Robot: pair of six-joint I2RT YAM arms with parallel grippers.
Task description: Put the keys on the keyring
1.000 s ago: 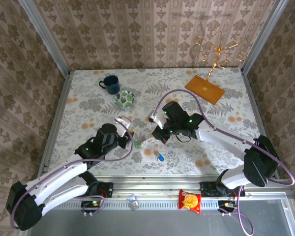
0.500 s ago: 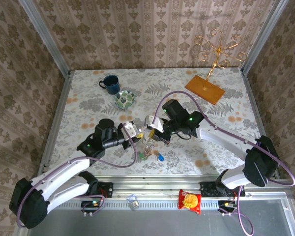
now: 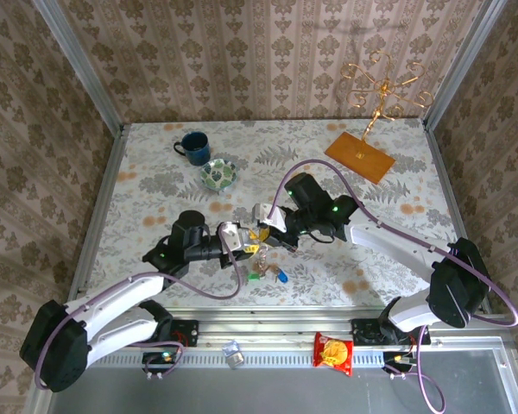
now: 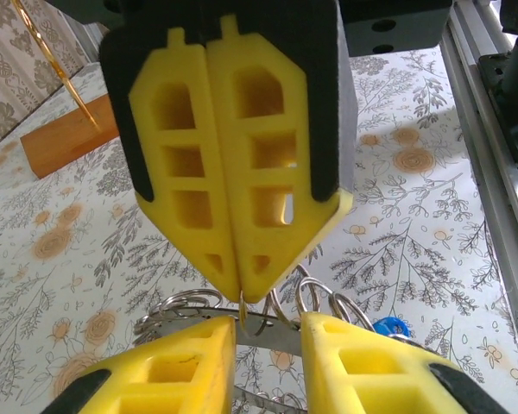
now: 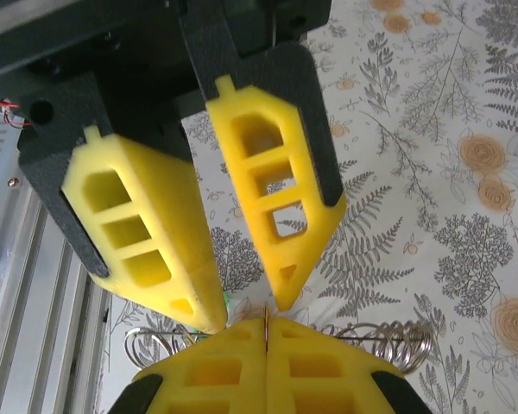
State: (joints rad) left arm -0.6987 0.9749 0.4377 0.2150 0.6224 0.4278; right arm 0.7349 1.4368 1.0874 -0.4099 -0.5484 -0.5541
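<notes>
Two grippers nose to nose, so I reckon we're mid-threading. My right gripper (image 4: 242,289) is pressed together on the thin edge of the keyring (image 4: 268,333), right at its tips. My left gripper (image 5: 242,315) has its fingers apart, straddling that spot. Both keys (image 3: 253,276) sit well below the tips. Next, left should probably nip a key loop and feed it on gently.

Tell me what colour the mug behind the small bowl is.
The mug is dark blue; it shows best in the top external view.
</notes>
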